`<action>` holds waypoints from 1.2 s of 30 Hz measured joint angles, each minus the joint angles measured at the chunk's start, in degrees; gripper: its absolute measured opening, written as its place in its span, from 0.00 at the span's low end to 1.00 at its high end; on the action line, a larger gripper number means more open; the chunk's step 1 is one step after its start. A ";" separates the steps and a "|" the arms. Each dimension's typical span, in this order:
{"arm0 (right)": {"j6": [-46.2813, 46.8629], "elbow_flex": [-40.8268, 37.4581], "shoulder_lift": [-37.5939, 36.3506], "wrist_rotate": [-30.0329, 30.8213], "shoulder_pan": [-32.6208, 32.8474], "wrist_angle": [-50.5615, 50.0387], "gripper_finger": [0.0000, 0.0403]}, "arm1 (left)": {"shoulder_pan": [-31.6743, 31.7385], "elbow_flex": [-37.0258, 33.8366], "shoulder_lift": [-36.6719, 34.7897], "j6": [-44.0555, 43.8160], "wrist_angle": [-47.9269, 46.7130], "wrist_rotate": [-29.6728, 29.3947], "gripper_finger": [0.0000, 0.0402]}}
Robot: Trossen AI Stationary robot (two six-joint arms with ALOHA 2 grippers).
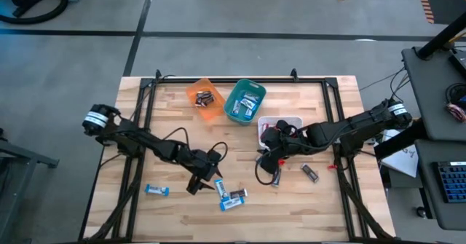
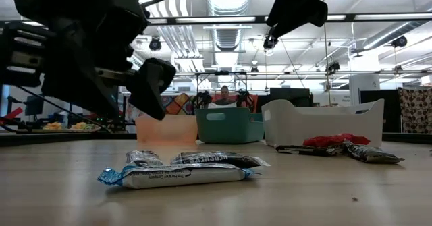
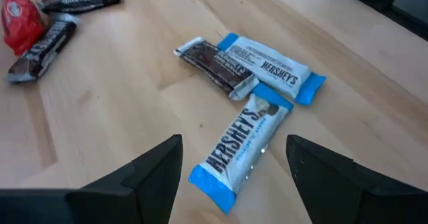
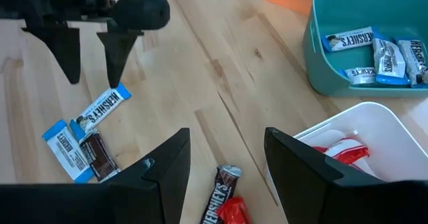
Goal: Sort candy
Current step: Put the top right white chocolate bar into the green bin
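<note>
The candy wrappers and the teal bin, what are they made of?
The blue-and-white candy wrapper looks like thin, shiny plastic film: it crinkles and has crimped ends. The teal bin looks like smooth, hard plastic with an even rim. The table looks like pale wood, with grain and plank lines.

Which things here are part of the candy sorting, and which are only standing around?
Part of the job:
- blue-and-white candy bars
- dark candy bars
- red candy
- left gripper, open
- right gripper, open
- orange bin
- teal bin
- white bin

Only around:
- keyboard
</note>
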 joint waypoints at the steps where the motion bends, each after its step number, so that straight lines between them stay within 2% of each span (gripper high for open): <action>1: -0.01 0.00 0.00 0.00 0.00 0.06 0.45 | 0.00 0.00 0.45 0.25 0.55 0.02 0.62; 22: 0.01 -0.04 0.00 0.01 0.00 0.73 0.45 | 0.73 0.02 2.70 4.36 2.53 -0.01 0.62; 36: -0.02 -0.15 0.00 0.01 0.00 0.90 0.45 | 0.98 1.27 13.22 4.16 10.56 4.61 0.61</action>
